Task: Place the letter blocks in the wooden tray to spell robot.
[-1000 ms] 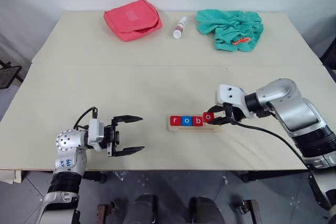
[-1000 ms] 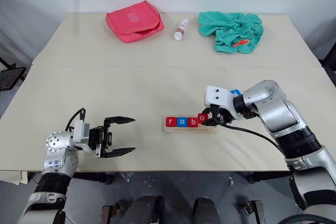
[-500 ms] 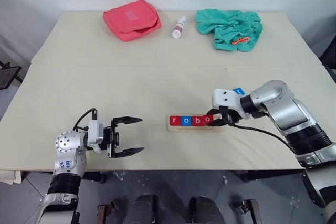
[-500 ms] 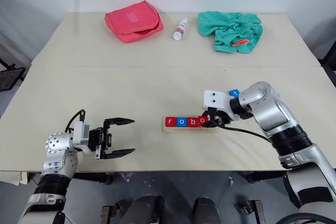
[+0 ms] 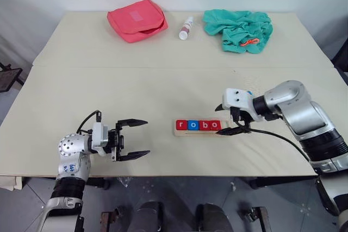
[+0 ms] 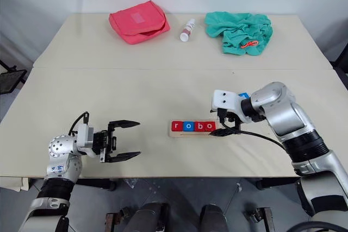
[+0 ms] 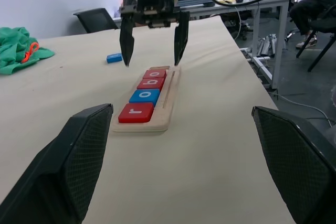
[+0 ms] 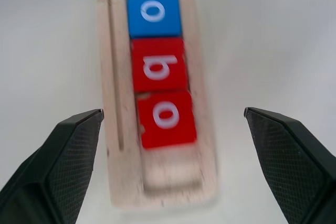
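L gripper hung idle near the table's near-left edge, jaws apart, nothing in them, prob. just kept out of the way. Wooden tray sat centre-near w/ four letter blocks in a row: r, o, b, o, three red, one blue. R gripper hovered at the tray's right end, jaws wide apart, holding nothing. One blue block lay just beyond it, likely the t.
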`<move>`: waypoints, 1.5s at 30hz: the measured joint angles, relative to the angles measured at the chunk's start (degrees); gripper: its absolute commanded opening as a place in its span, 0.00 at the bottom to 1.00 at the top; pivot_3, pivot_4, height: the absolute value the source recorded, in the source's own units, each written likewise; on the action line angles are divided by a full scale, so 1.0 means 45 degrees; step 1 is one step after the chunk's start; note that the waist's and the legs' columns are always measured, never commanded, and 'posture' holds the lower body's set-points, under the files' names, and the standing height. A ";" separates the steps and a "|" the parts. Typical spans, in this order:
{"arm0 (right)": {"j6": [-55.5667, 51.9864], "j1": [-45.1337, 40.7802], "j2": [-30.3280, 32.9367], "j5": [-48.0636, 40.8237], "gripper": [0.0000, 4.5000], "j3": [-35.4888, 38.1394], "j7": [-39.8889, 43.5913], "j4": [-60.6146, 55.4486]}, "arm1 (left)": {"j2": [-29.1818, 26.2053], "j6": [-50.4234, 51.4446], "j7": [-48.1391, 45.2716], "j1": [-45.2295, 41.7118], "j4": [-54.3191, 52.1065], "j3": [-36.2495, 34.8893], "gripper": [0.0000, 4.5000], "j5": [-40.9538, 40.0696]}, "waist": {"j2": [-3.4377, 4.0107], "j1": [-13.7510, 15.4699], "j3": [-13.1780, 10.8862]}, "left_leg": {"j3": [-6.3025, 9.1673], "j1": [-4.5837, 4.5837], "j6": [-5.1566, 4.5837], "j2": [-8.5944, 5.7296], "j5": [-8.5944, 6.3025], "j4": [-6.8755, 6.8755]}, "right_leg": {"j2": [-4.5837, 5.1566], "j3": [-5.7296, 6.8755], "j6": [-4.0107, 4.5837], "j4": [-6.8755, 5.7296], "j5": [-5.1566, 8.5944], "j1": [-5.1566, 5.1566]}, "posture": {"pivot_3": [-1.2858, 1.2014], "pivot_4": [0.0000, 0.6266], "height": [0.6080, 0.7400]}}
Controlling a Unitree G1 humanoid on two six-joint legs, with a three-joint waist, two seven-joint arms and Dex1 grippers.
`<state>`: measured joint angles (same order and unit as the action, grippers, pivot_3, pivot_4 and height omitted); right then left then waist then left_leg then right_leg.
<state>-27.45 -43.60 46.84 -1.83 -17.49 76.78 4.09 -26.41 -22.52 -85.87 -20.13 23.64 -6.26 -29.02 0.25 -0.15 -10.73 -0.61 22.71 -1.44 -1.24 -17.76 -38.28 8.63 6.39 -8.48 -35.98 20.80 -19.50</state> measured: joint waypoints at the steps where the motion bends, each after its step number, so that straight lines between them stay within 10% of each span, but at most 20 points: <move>1: -0.0102 0.0112 0.0055 -0.0065 1.00 0.0098 -0.0063 -0.0090 | 0.0022 -0.0012 -0.0002 -0.0057 0.0037 0.0004 1.00 0.0002 | 0.0000 -0.0002 0.0000 | -0.0001 0.0000 0.0000 0.0001 0.0000 0.0000 | 0.0000 0.0000 0.0000 0.0000 0.0000 0.0000 | 0.52 0.24 1.00; 17: -0.1236 0.4009 -0.0322 -0.1854 1.00 0.6960 -0.5947 0.0331 | 0.0219 -0.0123 -0.0010 -0.1204 0.1191 0.0110 1.00 0.0088 | -0.0001 0.0019 0.0001 | 0.0004 0.0020 0.0001 0.0000 0.0002 -0.0005 | 0.0003 0.0028 -0.0001 -0.0004 -0.0001 -0.0004 | 0.52 0.24 1.00; 39: 0.2243 -0.0030 -0.2621 -0.1389 1.00 0.5338 -0.7420 0.8321 | 0.0156 -0.0142 -0.0027 -0.1773 0.1836 0.0308 1.00 0.0128 | 0.0000 -0.0076 0.0001 | 0.0016 0.0024 0.0001 -0.0001 0.0002 -0.0002 | 0.0004 0.0036 -0.0001 -0.0008 -0.0001 -0.0008 | 0.52 0.24 1.00; 45: 0.2461 -0.0188 -0.2737 -0.1353 0.59 0.5358 -0.7725 0.8668 | 0.0093 -0.0109 -0.0025 -0.1295 0.1398 0.0307 1.00 0.0086 | 0.0000 -0.0077 0.0002 | 0.0026 0.0022 0.0001 0.0000 0.0002 -0.0012 | 0.0003 0.0036 -0.0001 -0.0011 -0.0001 0.0001 | 0.52 0.24 1.00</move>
<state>-16.37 -44.44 34.52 -7.92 6.62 42.02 43.10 -25.99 -23.01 -85.98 -25.95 29.93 -4.87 -28.64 0.25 -0.49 -10.73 -0.50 22.81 -1.43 -1.24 -17.76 -38.33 8.64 6.55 -8.49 -36.03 20.80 -19.49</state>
